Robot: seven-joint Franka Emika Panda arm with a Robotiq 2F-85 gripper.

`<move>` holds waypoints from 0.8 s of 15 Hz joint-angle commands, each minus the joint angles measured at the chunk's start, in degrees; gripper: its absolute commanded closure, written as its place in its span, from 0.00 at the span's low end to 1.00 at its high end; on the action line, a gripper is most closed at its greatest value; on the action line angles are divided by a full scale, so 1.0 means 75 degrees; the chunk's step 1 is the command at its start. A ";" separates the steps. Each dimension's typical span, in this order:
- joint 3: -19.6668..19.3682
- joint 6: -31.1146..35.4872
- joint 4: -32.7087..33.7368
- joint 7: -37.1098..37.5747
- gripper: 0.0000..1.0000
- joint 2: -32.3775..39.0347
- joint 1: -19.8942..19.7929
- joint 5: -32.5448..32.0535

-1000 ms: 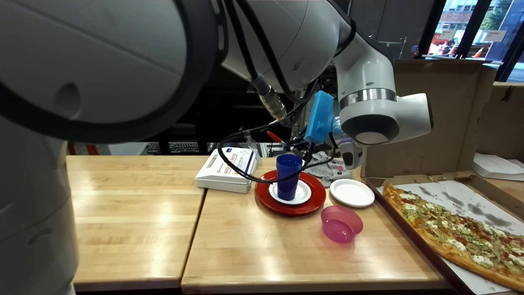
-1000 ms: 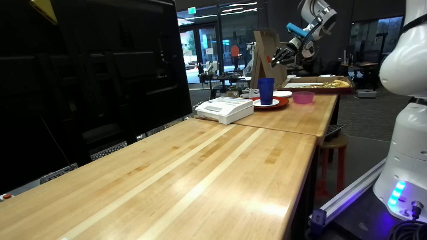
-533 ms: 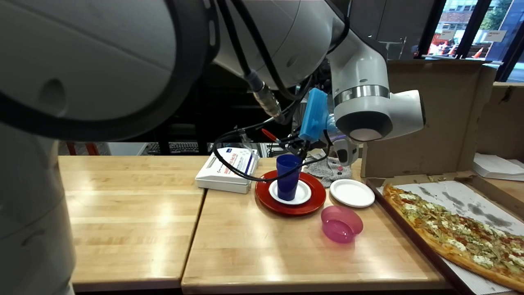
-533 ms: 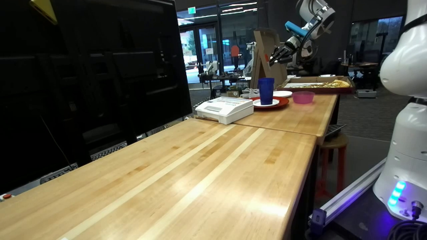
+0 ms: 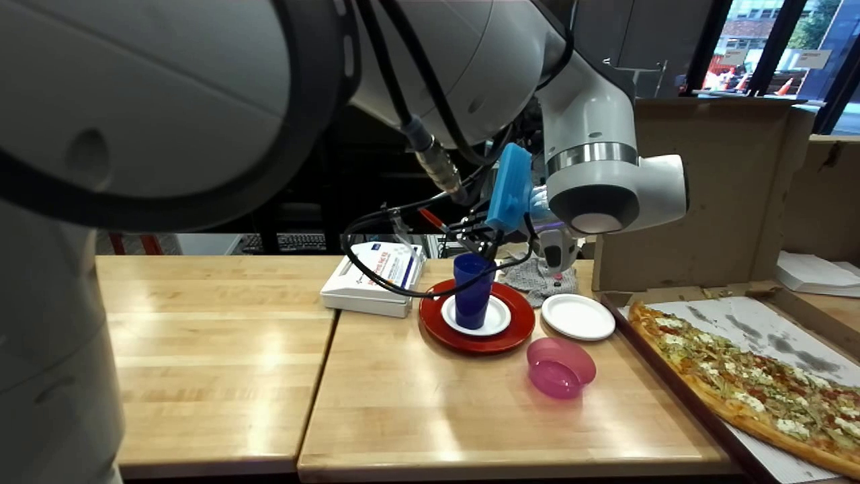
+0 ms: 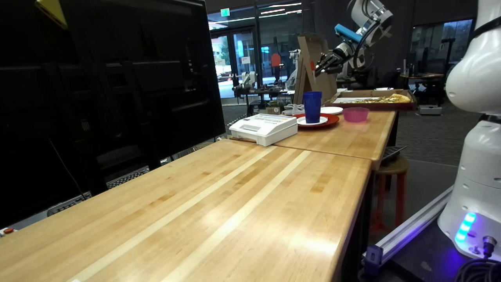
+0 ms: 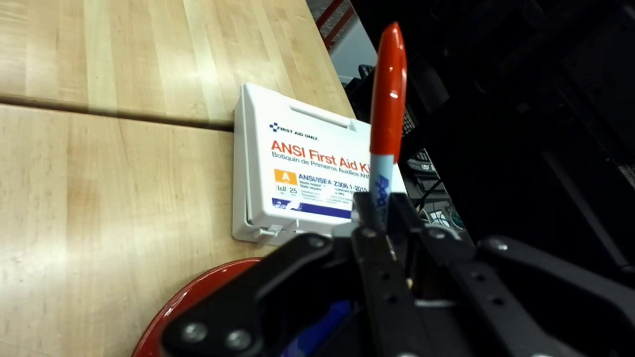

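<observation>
So the gripper [image 7: 381, 210] is clamped on a slim, round red-capped marker [image 7: 389, 94], fingers squeezed in around its pale barrel. The cap is smooth, glossy and tapered, and there's dark lettering down the barrel. The whole thing is up in the air over the surface [image 5: 403, 403], which is shiny, striped light wood with a seam across it. In an exterior view the marker leans, cap end up.

Lower down there's a tall blue tumbler [image 5: 472, 310], plastic-looking, standing upright on a small round white plate [image 5: 499, 316], and that sits on a bigger glossy red plate [image 5: 519, 331]. Just beside the stack you've got a second white plate [image 5: 578, 316] and a see-through pink bowl [image 5: 561, 366] with a rounded wall. Behind is some crumpled grey fabric [image 5: 541, 279].

The white hard-shell first aid kit [image 7: 307, 153] is boxy, with a molded handle. Then there's a big flat pizza [image 5: 746, 383], lumpy toppings and browned crust, in an open brown cardboard box [image 5: 705, 195] with its lid standing up.
</observation>
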 commanded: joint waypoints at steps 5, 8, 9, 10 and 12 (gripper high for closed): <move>-0.0060 -0.0635 -0.0032 0.0162 0.97 0.0001 -0.0118 0.0623; -0.0067 -0.0802 0.0027 0.0264 0.97 0.0126 -0.0133 0.0737; -0.0068 -0.0829 0.0039 0.0291 0.97 0.0167 -0.0132 0.0769; -0.0071 -0.0840 0.0045 0.0330 0.97 0.0200 -0.0130 0.0777; -0.0080 -0.0883 0.0074 0.0389 0.97 0.0283 -0.0139 0.0791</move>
